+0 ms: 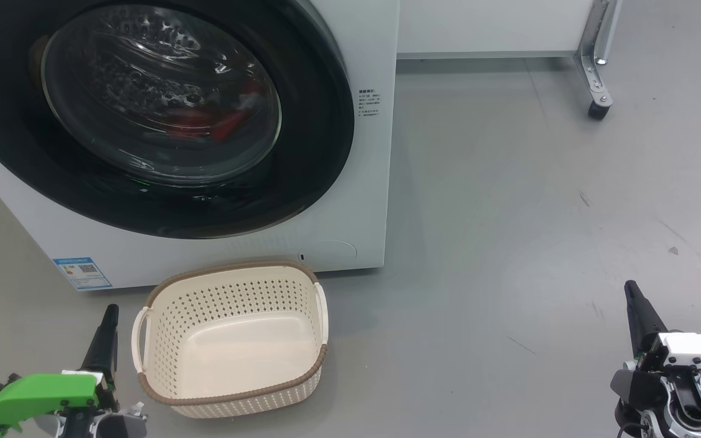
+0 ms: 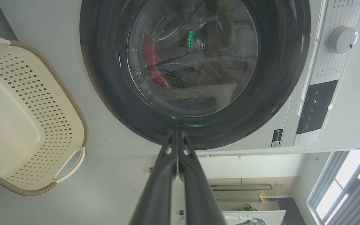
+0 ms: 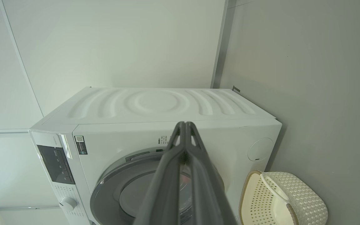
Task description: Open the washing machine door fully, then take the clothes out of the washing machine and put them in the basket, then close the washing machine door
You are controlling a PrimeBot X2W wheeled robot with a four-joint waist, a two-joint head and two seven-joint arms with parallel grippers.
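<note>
Washing machine door (image 1: 159,115) sits closed on the white washing machine (image 1: 370,182), ahead of the left gripper (image 1: 110,311), whose two dark fingers are pressed together on nothing. Red clothes (image 1: 216,126) show through its glass. The cream basket (image 1: 229,398) stands on the grey floor (image 1: 509,243) just beside that gripper, on its inner side. The right gripper (image 1: 631,289), also pinched closed and empty, is well apart from both.
</note>
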